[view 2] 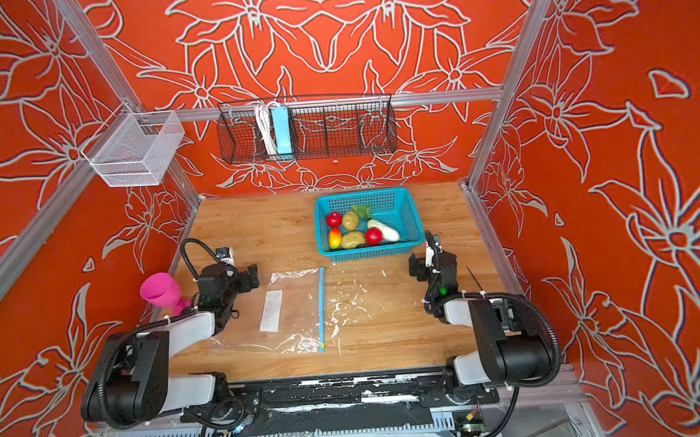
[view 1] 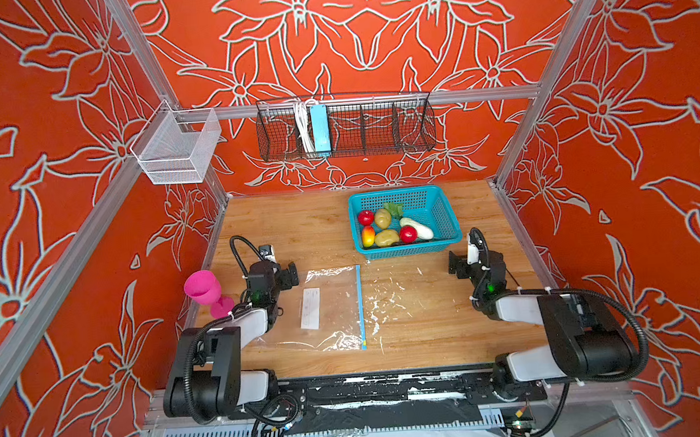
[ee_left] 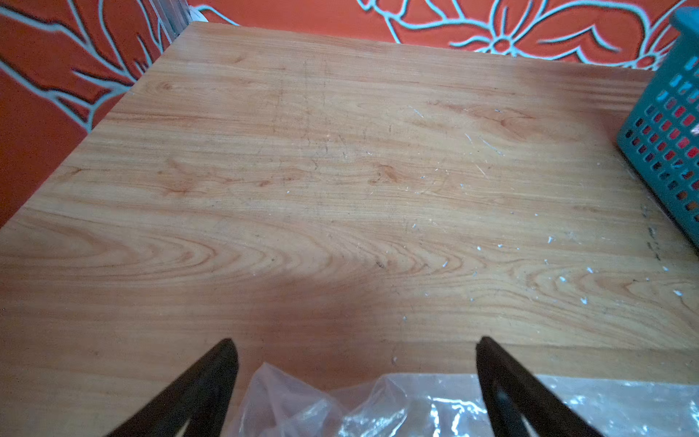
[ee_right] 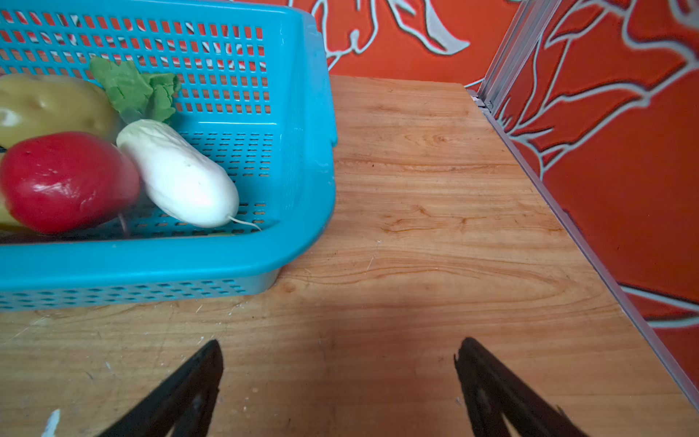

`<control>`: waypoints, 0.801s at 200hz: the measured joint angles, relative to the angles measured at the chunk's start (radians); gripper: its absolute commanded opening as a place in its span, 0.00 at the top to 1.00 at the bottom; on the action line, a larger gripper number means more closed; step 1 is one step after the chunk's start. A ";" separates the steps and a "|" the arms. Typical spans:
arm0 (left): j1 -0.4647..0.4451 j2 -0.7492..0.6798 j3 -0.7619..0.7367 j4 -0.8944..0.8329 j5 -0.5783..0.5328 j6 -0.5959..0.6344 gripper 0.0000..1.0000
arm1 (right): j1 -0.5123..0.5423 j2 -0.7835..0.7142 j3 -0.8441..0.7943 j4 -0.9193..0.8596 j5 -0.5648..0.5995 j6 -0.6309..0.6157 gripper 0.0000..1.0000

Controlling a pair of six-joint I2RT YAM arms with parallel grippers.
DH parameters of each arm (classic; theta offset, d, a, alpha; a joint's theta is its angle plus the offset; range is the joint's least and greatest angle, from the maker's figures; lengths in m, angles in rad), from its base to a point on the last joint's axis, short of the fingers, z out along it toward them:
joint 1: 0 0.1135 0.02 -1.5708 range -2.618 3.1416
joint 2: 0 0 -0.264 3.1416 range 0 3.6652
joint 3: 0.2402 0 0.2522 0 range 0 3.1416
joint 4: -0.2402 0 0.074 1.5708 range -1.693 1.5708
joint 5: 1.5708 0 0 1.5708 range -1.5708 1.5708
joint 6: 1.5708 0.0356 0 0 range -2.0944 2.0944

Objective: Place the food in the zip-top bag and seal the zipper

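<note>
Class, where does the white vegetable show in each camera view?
Top view: white vegetable in the teal basket, beside a red ball.
Top view: same place.
Left wrist: not in it.
Right wrist: in the teal basket, beside the red ball.
Shared landmark: teal basket.

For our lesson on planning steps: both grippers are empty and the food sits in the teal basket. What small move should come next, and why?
Probably the right gripper should ease forward over the basket rim toward the white vegetable. Its jaws stand open and empty just short of the basket, that piece lies nearest, and the zip-top bag lies empty.
</note>
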 measured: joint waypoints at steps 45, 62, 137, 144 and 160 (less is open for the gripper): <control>0.000 0.000 0.000 0.000 0.008 0.003 0.03 | 0.000 0.000 0.000 0.000 0.000 0.000 0.02; 0.005 0.000 0.000 0.000 0.022 0.003 0.03 | 0.000 0.000 0.000 0.000 0.000 0.000 0.02; 0.022 0.000 0.000 0.000 0.058 0.002 0.03 | 0.000 0.000 0.000 0.000 0.000 0.000 0.02; 0.022 0.000 0.000 0.000 0.059 0.002 0.03 | 0.000 0.000 0.000 0.000 0.000 0.000 0.02; 0.022 0.000 0.000 0.000 0.061 0.002 0.03 | 0.000 0.000 0.000 0.000 0.000 0.000 0.02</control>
